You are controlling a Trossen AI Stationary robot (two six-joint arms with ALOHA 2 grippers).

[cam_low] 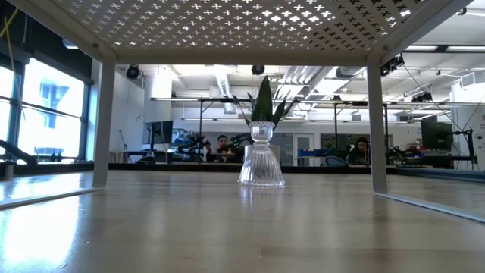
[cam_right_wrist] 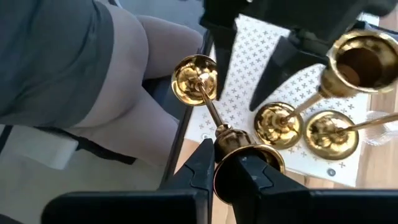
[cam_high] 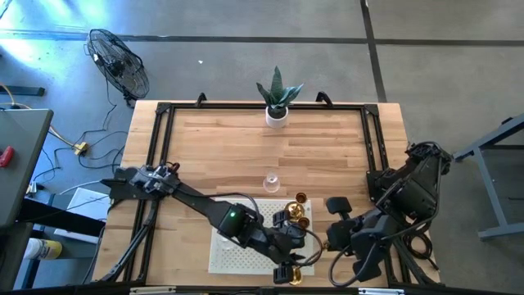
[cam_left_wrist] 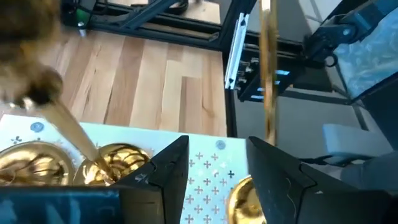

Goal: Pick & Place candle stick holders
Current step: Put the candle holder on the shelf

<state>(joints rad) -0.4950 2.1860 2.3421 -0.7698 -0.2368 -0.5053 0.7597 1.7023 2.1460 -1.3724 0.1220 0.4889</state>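
A brass candle stick holder (cam_right_wrist: pixel 214 121) is clamped at its cup end by the right gripper (cam_right_wrist: pixel 225 163) and held tilted at the near edge of the white perforated stand (cam_high: pixel 233 252), apparently for placing there. The left gripper (cam_left_wrist: pixel 214 171) is held apart over the stand beside two brass holders (cam_right_wrist: pixel 305 127); a glass holder (cam_low: pixel 261 155) is left mid-table.

No legible text, apparently.

Glass holder (cam_high: pixel 271 182) mid-table, plant pot (cam_high: pixel 277 115) behind it at far edge; brass holders (cam_high: pixel 298 211) on perforated stand (cam_high: pixel 229 254).
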